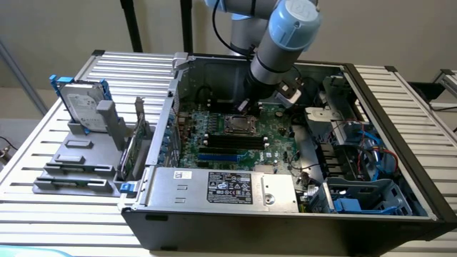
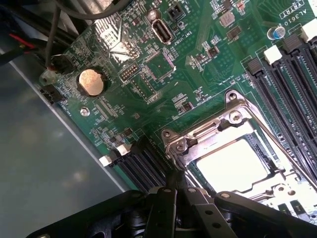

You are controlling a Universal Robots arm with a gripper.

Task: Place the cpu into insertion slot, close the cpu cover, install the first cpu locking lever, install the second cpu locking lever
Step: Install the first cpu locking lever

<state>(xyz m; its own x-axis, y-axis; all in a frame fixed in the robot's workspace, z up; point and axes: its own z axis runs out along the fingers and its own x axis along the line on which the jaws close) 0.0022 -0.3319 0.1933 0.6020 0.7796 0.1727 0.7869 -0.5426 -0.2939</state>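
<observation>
CPU (image 2: 233, 166) handling judgement: the chip reads as light, rigid and thin, with a smooth metal face that would be slippery under metal fingers; its underside contacts are likely fragile, so any hold belongs on 2 opposite edges, never on the face or underside. In the wrist view the chip appears as a pale, glare-washed square seated inside the insertion slot (image 2: 277, 183), with the silvery CPU cover (image 2: 208, 131) lying down around it, its central window framing the chip. The cover looks like thin stamped steel, stiff but springy at its hinge, and is best pushed on its frame rather than through the window. A bright wire lever (image 2: 275, 139) runs along 1 side of the socket, beside the black memory slots (image 2: 292, 79); whether it is hooked under its catch cannot be determined. Across the exterior view from its left to its right: a grey fixture (image 1: 78, 160) holding a hard drive (image 1: 80, 110) stands on the slatted table (image 1: 43, 209), then the open computer case (image 1: 286, 225) with its power supply (image 1: 221, 187), then the green motherboard (image 1: 243, 144) carrying the socket at its centre. The gripper (image 2: 171, 191) hangs just at the socket's edge, jaws fully closed with nothing visible between them, tips touching or nearly touching the cover frame; contact cannot be confirmed.
</observation>
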